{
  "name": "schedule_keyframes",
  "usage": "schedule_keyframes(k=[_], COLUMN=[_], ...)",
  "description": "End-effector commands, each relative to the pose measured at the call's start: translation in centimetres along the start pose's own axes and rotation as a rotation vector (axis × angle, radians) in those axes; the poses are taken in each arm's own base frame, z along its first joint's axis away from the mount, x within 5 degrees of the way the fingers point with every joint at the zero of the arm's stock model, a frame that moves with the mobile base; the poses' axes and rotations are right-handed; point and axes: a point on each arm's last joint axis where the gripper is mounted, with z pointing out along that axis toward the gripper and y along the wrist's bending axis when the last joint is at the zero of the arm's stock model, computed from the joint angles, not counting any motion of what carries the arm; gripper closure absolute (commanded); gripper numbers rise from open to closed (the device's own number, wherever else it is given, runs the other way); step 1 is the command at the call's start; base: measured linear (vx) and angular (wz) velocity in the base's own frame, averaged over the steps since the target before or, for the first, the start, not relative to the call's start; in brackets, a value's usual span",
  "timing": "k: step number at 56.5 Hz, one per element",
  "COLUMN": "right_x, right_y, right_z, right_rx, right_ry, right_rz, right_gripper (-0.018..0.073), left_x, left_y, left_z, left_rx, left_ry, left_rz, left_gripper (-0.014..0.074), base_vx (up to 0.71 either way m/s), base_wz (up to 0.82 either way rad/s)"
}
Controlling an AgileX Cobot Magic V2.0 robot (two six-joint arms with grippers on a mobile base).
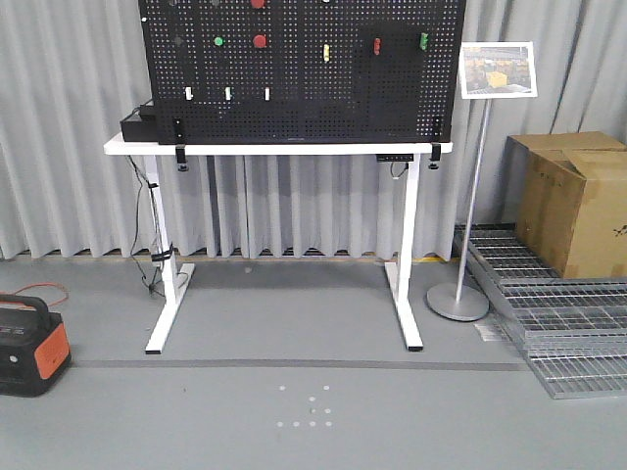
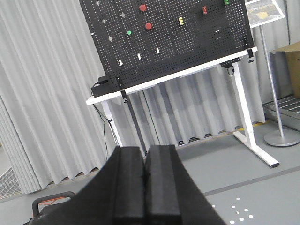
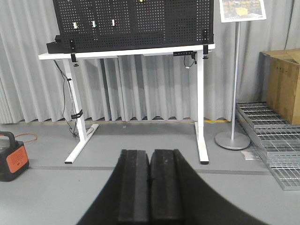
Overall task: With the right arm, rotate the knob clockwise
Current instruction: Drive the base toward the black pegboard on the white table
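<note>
While aimed across the grey floor (image 1: 294,313) toward the table, shut pad against pad with nothing between: right gripper (image 3: 150,157), black, filling the bottom of its wrist view. Likewise pressed closed and empty: left gripper (image 2: 144,154), seen from a tilted wrist view.

Beyond the pads, a cluster of small white dots (image 1: 304,406) on the floor, and at the left an orange-and-black power station (image 1: 27,345).

Farther back, a white-legged table (image 1: 411,147) carrying an upright black pegboard (image 1: 304,98). Off to its right, a sign stand (image 1: 472,196), cardboard boxes (image 1: 573,206) and metal grates (image 1: 558,313).

On the board, red dome buttons (image 1: 260,41) and a green round button (image 1: 218,42). Just left of the green one, among faint greyish round fittings at the board's upper left, the knob (image 2: 111,38). Too small to read ring or pointer, or to tell it surely from its neighbours.

Well apart from the right gripper: far across the floor, high on the board and to the left of the pads. Cut off above the top edge of the right wrist view.

Behind everything, pale grey curtain (image 1: 59,147).
</note>
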Motion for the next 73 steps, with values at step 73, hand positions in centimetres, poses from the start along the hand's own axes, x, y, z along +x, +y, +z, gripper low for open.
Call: schedule_keyframes(k=[73], right_x=[-0.61], right_y=[0.06], right_z=[-0.08], right_rx=[-0.005], right_ry=[-0.092], right_rz=[-0.014], right_gripper=[0.0567], left_x=[0.28], left_y=[-0.16], left_z=[-0.11], left_rx=[-0.006], left_ry=[-0.062], left_rz=[-0.010], left_gripper=[0.0603], base_vx=[0.05], base_wz=[0.00])
